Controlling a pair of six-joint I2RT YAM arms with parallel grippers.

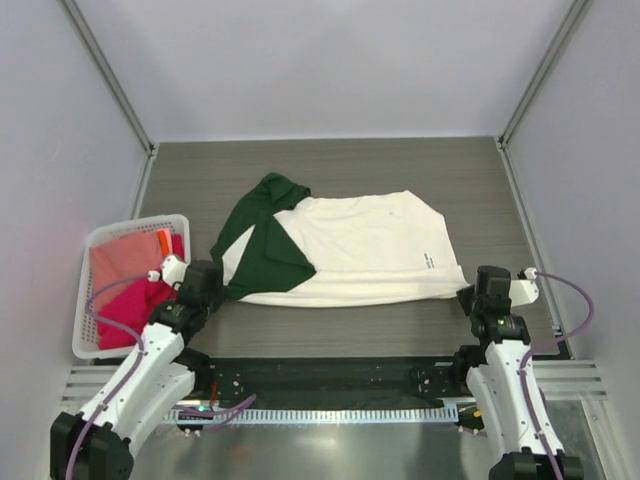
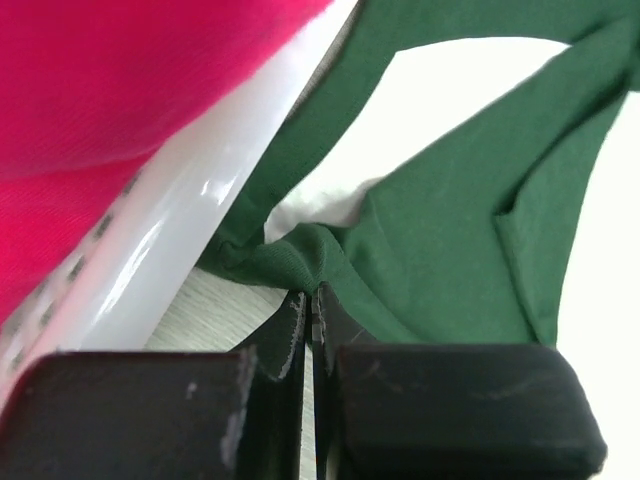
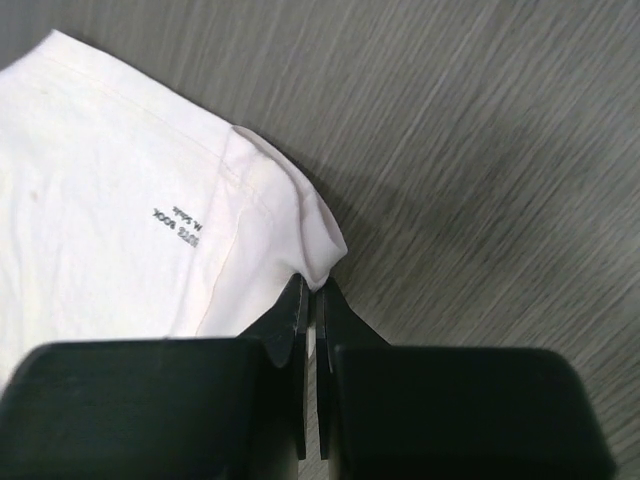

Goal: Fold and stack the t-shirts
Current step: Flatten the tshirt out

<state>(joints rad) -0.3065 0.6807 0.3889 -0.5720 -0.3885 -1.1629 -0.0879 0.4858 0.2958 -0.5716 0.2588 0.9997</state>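
A cream t-shirt (image 1: pixel 360 250) lies spread flat across the middle of the table, with dark green fabric (image 1: pixel 262 240) folded over its left end. My left gripper (image 1: pixel 224 291) is at the shirt's near left corner. In the left wrist view it (image 2: pixel 311 292) is shut on a bunched edge of the green fabric (image 2: pixel 440 230). My right gripper (image 1: pixel 468 297) is at the near right corner. The right wrist view shows it (image 3: pixel 313 285) shut on a pinched tip of the cream shirt (image 3: pixel 120 200), close to some small black lettering (image 3: pixel 180 225).
A white lattice basket (image 1: pixel 100 238) stands at the left edge of the table, just left of my left gripper. It holds a magenta shirt (image 1: pixel 130 300) and a salmon-pink one (image 1: pixel 125 260). Grey walls close in the table on three sides.
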